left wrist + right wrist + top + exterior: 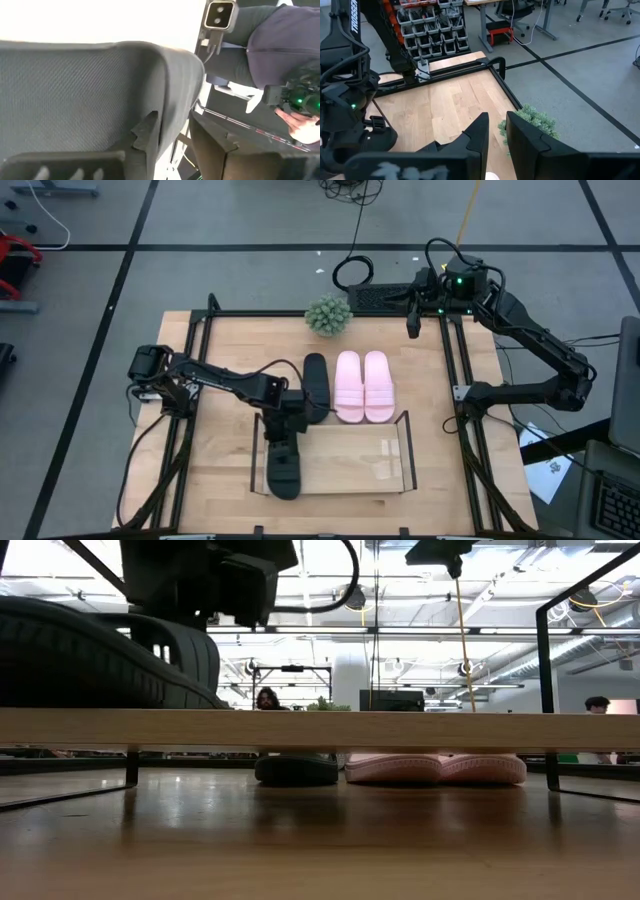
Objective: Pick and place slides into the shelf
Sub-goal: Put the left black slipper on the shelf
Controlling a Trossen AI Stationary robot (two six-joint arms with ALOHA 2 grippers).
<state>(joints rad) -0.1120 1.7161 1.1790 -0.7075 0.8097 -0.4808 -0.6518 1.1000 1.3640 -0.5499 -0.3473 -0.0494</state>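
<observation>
One black slide point(283, 472) lies lengthwise on the left end of the shelf point(350, 455), a low rack with a light wooden panel and a thin black frame near the table's near edge. My left gripper point(284, 432) is over that slide's far end, shut on it. In the low view the slide point(90, 660) sits on the shelf's panel point(400, 727). The second black slide point(316, 385) and the pink pair point(362, 385) rest sole-down on the table behind the shelf. My right gripper point(412, 320) hangs open and empty above the table's far right corner. My left gripper comes from above at the far end of the black slide point(284, 442). In the left wrist view the slide's textured surface point(75, 95) fills the frame right beyond one finger point(65, 165); the other finger shows just right of the slide's edge. The slide's underside rests on the shelf's panel.
A small green plant point(328, 315) stands at the table's far edge behind the slides. Black frame rails point(460, 380) run along the table's left and right sides. The right part of the shelf panel shows bare, with some tape point(385, 458). People show in the room beyond.
</observation>
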